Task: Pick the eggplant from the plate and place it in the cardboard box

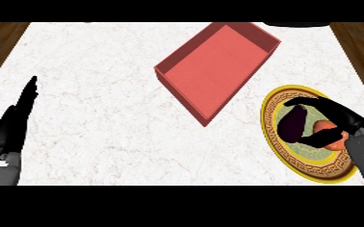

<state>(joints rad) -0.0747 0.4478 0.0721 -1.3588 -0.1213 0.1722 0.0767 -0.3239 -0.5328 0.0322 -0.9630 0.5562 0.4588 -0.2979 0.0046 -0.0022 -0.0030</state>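
A dark purple eggplant [292,123] lies on a round plate [279,150] with a yellow patterned rim at the right of the counter. My right hand [340,117] reaches over the plate from the right edge, fingers and thumb curled around the eggplant's right side. An orange-red object [328,127] sits on the plate under that hand, partly hidden. The red-brown open box [213,66] lies empty, set diagonally at the upper middle of the counter. My left hand [16,120] rests open at the left edge, fingers pointing up.
The white marble counter [92,91] spreads between the box and my left hand. Brown wood shows at both upper corners beyond the counter's edges. A dark object [298,24] sits at the top right edge.
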